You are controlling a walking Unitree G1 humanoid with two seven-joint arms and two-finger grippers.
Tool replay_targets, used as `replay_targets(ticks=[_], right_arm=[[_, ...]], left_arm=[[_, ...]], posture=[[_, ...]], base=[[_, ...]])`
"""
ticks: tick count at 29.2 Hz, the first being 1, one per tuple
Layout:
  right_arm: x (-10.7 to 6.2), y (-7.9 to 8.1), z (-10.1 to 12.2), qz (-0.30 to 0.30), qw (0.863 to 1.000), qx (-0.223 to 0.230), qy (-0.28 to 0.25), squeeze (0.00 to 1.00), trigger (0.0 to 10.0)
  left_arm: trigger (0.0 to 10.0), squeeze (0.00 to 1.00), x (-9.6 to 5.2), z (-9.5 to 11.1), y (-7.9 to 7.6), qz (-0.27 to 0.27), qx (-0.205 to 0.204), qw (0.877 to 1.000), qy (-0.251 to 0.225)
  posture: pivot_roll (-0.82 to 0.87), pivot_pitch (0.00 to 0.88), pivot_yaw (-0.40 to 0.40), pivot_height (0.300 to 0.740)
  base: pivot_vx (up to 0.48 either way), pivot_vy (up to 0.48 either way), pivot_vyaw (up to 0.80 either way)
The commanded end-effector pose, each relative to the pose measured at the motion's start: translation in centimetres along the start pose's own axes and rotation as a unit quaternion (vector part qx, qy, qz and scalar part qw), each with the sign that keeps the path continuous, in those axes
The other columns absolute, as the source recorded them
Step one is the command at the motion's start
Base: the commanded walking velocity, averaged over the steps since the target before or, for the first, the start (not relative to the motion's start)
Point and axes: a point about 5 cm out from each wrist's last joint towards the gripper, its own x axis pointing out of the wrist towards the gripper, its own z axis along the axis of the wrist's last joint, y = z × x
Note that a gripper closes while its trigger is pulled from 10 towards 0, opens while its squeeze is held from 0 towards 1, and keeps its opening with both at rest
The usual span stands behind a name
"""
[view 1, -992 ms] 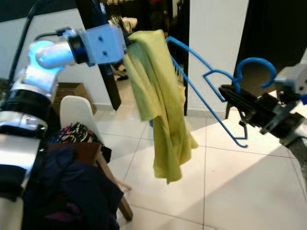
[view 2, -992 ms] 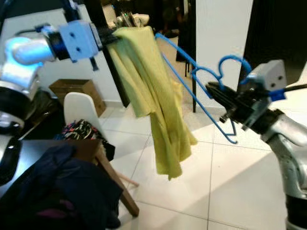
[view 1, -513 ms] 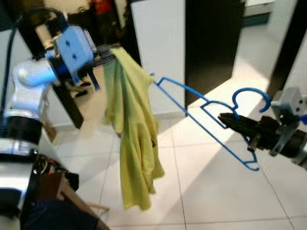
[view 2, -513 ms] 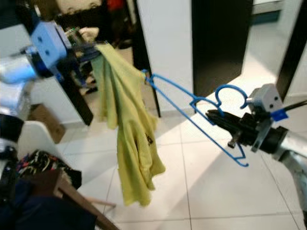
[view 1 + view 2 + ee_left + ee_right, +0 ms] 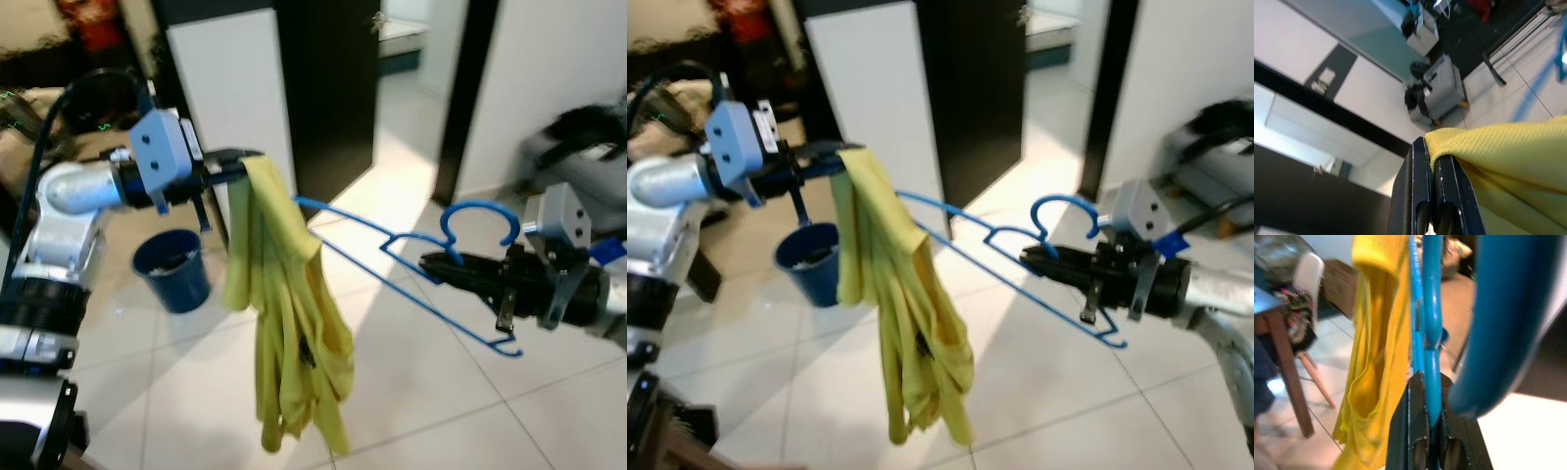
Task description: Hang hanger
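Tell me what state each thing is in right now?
Yellow shirt: hanging limp, top edge pinched by the left gripper.
Blue hanger: held level in the air near its hook by the right gripper, far end beside the shirt.
Blue bucket: upright on the floor.

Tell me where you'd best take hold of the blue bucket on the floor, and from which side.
Grip the blue bucket by its rim, coming down from above. It stands upright on the tiles with its mouth open upward, so one finger could probably slip inside the wall and one outside. I can make out no handle, and something seems to lie inside it.
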Motion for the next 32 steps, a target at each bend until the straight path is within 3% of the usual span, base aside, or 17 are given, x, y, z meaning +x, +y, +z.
replay_targets(ticks=[1, 8, 9, 11, 12, 15, 17, 19, 23, 32], right_arm=[[0.2, -0.2, -0.6, -0.011, 1.000, -0.003, 0.010, 0.00, 10.0], [-1.9, -0.3, -2.0, -0.031, 0.998, 0.027, 0.038, 0.00, 10.0], [-2.7, 0.5, -2.7, -0.014, 0.997, 0.040, 0.063, 0.00, 10.0], [-2.7, 0.5, -2.7, -0.014, 0.997, 0.040, 0.063, 0.00, 10.0], [-3.5, 1.5, -3.3, 0.009, 0.995, 0.058, 0.085, 0.00, 10.0], [-4.1, 2.4, -3.6, 0.029, 0.992, 0.072, 0.097, 0.00, 10.0], [-4.8, 2.6, -3.2, 0.031, 0.993, 0.077, 0.090, 0.00, 10.0], [-6.3, 2.1, -1.1, 0.016, 0.997, 0.069, 0.038, 0.00, 10.0], [-7.4, 1.6, 0.7, 0.013, 0.999, 0.048, 0.003, 0.00, 10.0], [-7.0, 2.2, 2.1, 0.043, 0.998, 0.036, -0.017, 0.00, 10.0]], left_arm=[[10.0, 0.00, -0.7, 1.0, 1.8, 0.033, 0.019, 0.999, 0.001], [10.0, 0.00, -0.5, 2.7, 3.8, 0.067, 0.039, 0.997, -0.018], [10.0, 0.00, -0.5, 2.8, 4.0, 0.071, 0.043, 0.996, -0.017], [10.0, 0.00, -0.5, 2.8, 4.0, 0.071, 0.043, 0.996, -0.017], [10.0, 0.00, -0.5, 2.9, 4.2, 0.075, 0.046, 0.996, -0.016], [10.0, 0.00, -0.5, 3.0, 4.3, 0.076, 0.046, 0.996, -0.016], [10.0, 0.00, -0.4, 3.0, 4.4, 0.072, 0.045, 0.996, -0.016], [10.0, 0.00, -0.1, 2.9, 4.2, 0.060, 0.040, 0.997, -0.020], [10.0, 0.00, 0.1, 2.9, 4.1, 0.054, 0.037, 0.998, -0.019], [10.0, 0.00, 0.2, 2.8, 4.0, 0.054, 0.038, 0.998, -0.015]], posture=[[-0.10, 0.000, 0.090, 0.740], [-0.11, 0.000, 0.097, 0.740], [-0.11, 0.000, 0.102, 0.740], [-0.11, 0.000, 0.102, 0.740], [-0.11, 0.000, 0.107, 0.740], [-0.12, 0.000, 0.110, 0.740], [-0.12, 0.000, 0.111, 0.740], [-0.13, 0.000, 0.115, 0.740], [-0.13, 0.000, 0.117, 0.740], [-0.13, 0.000, 0.113, 0.740]], base=[[0.000, 0.000, 0.00], [0.000, 0.000, 0.00], [0.000, 0.000, 0.00], [0.000, 0.000, 0.00], [0.000, 0.000, 0.00], [0.000, 0.000, 0.00], [0.000, 0.000, 0.00], [0.000, 0.000, 0.00], [0.000, 0.000, 0.00], [0.000, 0.000, 0.00]])
